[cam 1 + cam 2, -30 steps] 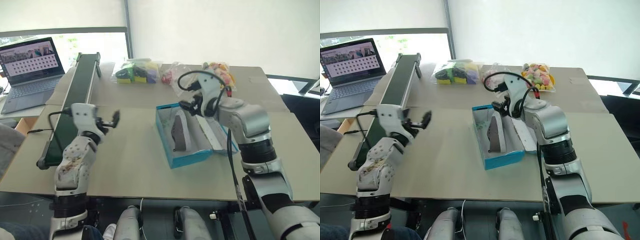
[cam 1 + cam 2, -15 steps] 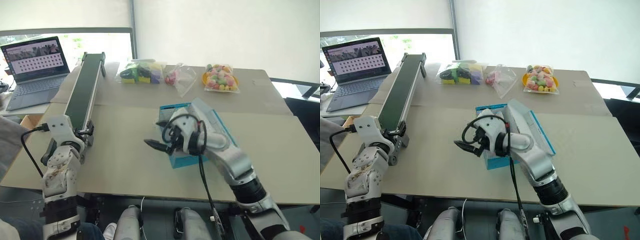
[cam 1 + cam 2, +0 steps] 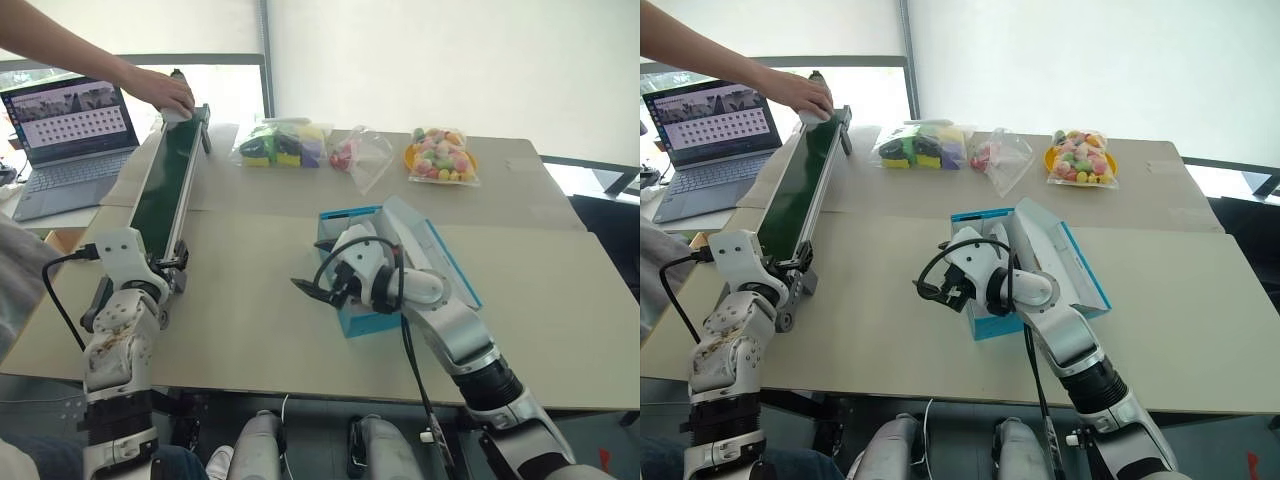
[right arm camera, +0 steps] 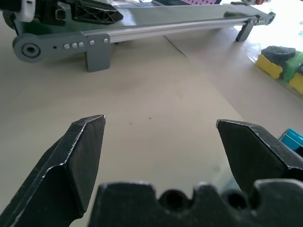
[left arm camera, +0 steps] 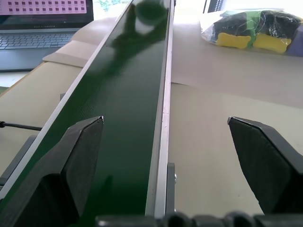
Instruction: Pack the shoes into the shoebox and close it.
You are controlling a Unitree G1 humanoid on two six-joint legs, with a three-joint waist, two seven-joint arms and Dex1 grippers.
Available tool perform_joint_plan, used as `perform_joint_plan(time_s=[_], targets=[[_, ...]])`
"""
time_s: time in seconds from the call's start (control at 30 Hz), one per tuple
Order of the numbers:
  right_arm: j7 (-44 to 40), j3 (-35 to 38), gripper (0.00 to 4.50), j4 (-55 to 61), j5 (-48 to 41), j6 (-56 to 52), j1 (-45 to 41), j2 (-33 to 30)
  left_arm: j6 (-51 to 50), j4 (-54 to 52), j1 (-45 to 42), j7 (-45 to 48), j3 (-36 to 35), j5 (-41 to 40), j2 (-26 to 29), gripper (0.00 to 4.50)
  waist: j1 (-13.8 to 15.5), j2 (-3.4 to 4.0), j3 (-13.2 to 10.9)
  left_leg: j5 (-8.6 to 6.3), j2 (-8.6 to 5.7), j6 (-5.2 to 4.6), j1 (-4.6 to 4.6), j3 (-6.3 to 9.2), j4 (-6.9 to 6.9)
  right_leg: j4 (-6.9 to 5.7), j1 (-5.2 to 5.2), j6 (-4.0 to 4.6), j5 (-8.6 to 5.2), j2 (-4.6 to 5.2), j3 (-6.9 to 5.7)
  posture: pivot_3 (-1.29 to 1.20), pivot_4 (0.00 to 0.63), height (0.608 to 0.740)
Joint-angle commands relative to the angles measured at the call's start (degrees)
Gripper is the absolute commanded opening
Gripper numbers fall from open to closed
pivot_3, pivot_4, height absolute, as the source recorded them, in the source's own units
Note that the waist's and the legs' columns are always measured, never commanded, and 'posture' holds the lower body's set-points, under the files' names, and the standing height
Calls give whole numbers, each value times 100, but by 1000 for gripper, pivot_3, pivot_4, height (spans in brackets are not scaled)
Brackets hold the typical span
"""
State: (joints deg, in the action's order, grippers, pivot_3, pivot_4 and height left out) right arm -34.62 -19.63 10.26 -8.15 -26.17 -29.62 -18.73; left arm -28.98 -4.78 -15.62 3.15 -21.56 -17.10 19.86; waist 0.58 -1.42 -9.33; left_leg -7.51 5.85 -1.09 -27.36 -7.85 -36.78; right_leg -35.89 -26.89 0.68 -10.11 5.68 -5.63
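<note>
Left claw (image 5: 165, 156) spread, empty, over the conveyor belt (image 3: 160, 190). Right claw (image 4: 158, 142) spread, empty, beside the shoebox (image 3: 352, 318) mid-surface (image 3: 250, 330). Contents hidden by the arm. Risk: forearm crossing the box could shove it or snag the lid (image 3: 440, 255).

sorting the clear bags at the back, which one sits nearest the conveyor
The bag of dark, yellow and green items, leftmost of the three. The small bag with red pieces is in the middle, and the bag of pastel sweets lies furthest from the conveyor.
</note>
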Motion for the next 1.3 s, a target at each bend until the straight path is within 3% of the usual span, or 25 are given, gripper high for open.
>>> perform_joint_plan(time_s=[0.03, 1.3], targets=[[47, 229, 4438, 139, -68, -126, -131, 95, -5, -101, -68, 8, -6, 8, 35, 4500, -1, 0, 0, 0, 0, 0, 0, 0, 0, 0, 0, 0, 0, 0, 0, 0, 150, 707], [91, 264, 4438, 48, 5, -230, -129, 324, -620, 218, -303, -449, -494, -195, 29, 4500, -4, 0, 0, 0, 0, 0, 2, 1, -1, -4, 6, -1, 1, -1, -3, 0, 150, 707]])
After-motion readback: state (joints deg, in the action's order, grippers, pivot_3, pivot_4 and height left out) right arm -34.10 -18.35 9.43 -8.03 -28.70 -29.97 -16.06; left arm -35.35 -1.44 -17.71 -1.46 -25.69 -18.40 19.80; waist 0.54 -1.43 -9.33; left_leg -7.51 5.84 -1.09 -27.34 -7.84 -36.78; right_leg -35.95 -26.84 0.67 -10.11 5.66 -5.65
